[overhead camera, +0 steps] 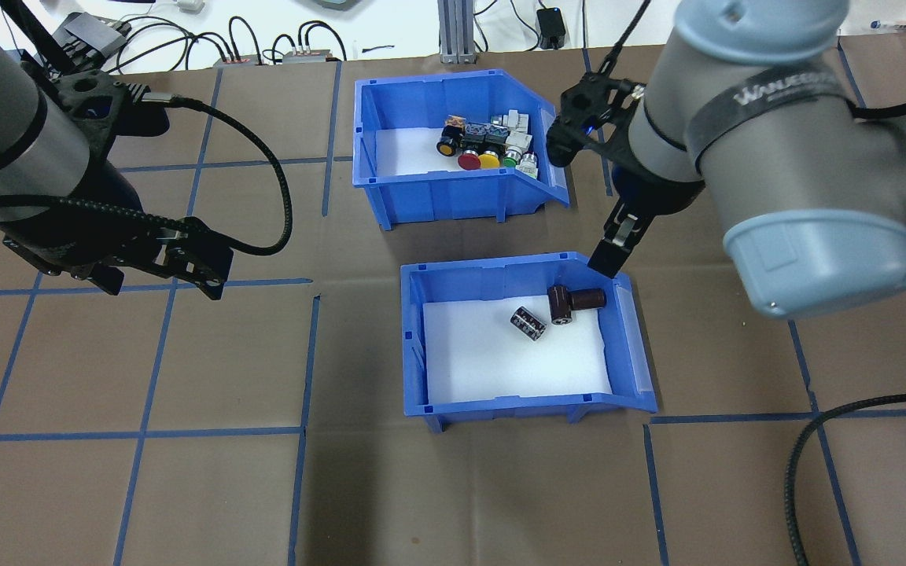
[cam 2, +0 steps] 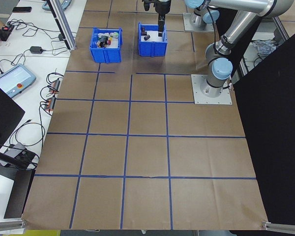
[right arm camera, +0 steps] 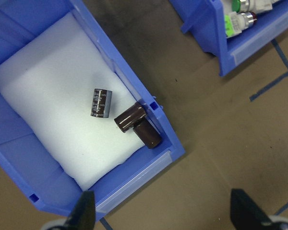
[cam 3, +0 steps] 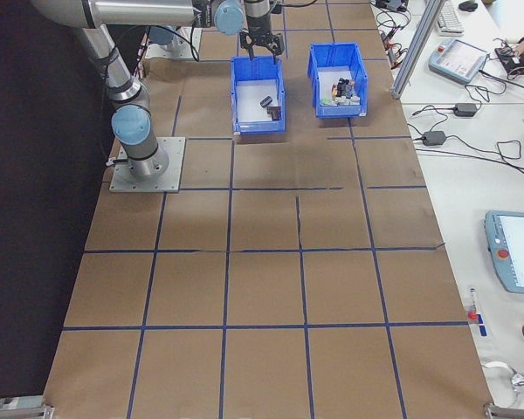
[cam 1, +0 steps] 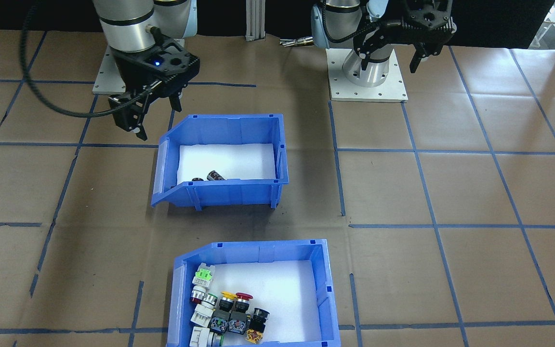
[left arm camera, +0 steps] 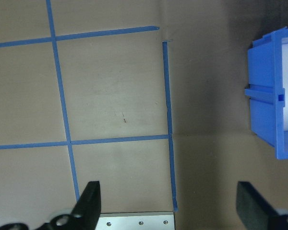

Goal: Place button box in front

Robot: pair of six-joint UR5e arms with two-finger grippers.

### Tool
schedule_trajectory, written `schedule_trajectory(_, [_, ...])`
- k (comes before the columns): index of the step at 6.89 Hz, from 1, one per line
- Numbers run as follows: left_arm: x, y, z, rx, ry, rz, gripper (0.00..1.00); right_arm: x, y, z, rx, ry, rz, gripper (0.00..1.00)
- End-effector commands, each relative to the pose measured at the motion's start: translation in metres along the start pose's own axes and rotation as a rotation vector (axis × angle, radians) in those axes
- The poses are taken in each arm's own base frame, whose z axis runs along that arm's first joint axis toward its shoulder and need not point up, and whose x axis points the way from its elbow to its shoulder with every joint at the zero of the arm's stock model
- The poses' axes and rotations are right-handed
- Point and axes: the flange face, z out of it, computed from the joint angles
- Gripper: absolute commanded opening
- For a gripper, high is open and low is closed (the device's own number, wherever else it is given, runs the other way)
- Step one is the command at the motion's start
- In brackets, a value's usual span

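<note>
Button box point(overhead camera: 453, 169) set on tabletop point(overhead camera: 185, 472) beyond second bin point(overhead camera: 516, 393), left gripper point(left arm camera: 168, 206) fingers held apart, right gripper point(right arm camera: 158, 215) fingers likewise spread, nothing held

Bright, even overhead light — soft shadows beside the bins point(cam 1: 219, 193) (white foam slightly glaring), wrist views mildly soft.

A robotics lab: a bench point(cam 2: 147, 162) papered brown and gridded with blue tape, arms bolted on metal plates, teach pendant point(cam 2: 12, 81) and cables at the frame's left edge.
</note>
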Motion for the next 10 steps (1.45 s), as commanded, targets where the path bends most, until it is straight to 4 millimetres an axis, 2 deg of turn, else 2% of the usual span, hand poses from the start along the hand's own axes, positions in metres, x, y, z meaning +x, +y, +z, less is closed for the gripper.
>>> schedule_trajectory(1, [0.000,0.000,0.000,0.001,0.001,0.000,1.00,0.054,0.011,-0.024,0.039,0.033,0.379,1.00])
schedule_trajectory(4, [0.000,0.000,0.000,0.000,0.001,0.000,1.00,0.098,-0.017,-0.009,-0.041,-0.005,0.779,1.00])
schedule_trajectory(5, [0.000,0.000,0.000,0.000,0.001,0.000,1.00,0.100,-0.018,-0.005,-0.088,-0.024,0.860,1.00])
schedule_trajectory(7, [0.000,0.000,0.001,0.000,0.001,0.000,1.00,0.101,-0.012,-0.001,-0.122,-0.034,0.917,1.00])
schedule_trajectory(9, [0.000,0.000,0.001,-0.002,0.001,0.001,1.00,0.112,0.003,-0.005,-0.131,-0.035,0.956,1.00])
schedule_trajectory(10, [0.000,0.000,0.001,-0.002,0.001,0.000,1.00,0.112,0.003,-0.005,-0.129,-0.034,0.956,1.00])
